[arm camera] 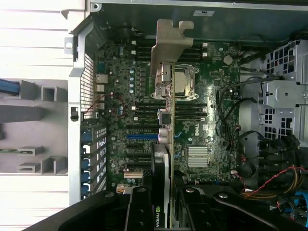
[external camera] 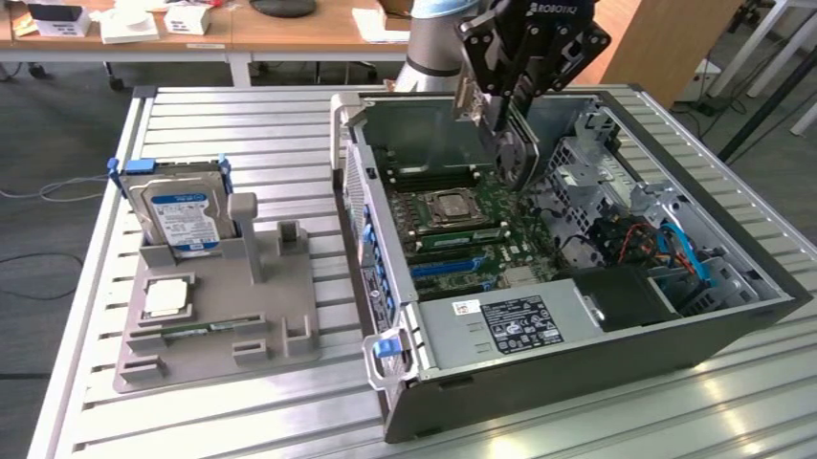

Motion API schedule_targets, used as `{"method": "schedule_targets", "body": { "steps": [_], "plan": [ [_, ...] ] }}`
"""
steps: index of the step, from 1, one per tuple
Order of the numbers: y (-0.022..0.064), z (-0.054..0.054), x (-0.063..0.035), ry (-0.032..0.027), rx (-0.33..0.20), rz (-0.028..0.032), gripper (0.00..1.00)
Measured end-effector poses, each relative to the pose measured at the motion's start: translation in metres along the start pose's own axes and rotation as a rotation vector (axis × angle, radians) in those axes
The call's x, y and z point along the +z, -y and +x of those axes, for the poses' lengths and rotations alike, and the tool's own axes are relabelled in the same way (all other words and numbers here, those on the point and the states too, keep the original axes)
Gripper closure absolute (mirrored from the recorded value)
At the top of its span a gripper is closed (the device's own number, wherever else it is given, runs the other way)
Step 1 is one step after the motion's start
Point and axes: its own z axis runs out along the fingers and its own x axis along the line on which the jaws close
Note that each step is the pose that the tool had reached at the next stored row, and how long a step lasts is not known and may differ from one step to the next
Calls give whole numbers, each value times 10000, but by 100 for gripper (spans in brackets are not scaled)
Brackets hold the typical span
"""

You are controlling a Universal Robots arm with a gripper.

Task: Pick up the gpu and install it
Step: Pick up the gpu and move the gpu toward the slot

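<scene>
The fingers (arm camera: 139, 211) were clamped on the gpu (external camera: 512, 143), pinching its black body from both sides, so the card hung down from the gripper (external camera: 508, 100) inside the open computer case (external camera: 715, 320), above the far part of the motherboard (external camera: 441, 244) and apparently clear of it. Its metal bracket (arm camera: 170, 43) sat at the end farthest from the fingers. To my eye the danger was alignment. The card hung about over the processor socket (external camera: 450, 206), apart from the blue slots (external camera: 447, 270) nearer the exterior camera, and a descent off-line could drive the bracket end into the socket. A tilted card could also jam in a slot. Loose cables (external camera: 657, 249) on the exterior view's right looked close enough to snag. The case stood on a slatted metal table (external camera: 217, 124), and a grey holder (external camera: 217, 330) on the exterior view's left carried a hard drive (external camera: 179, 215). Wooden desks (external camera: 294, 33) lined the far side of the room.
</scene>
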Motion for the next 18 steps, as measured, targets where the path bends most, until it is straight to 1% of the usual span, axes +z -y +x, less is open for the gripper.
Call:
{"method": "schedule_targets", "body": {
  "steps": [18],
  "plan": [
    [0,-78,2,0,0,0,73]
  ]
}}
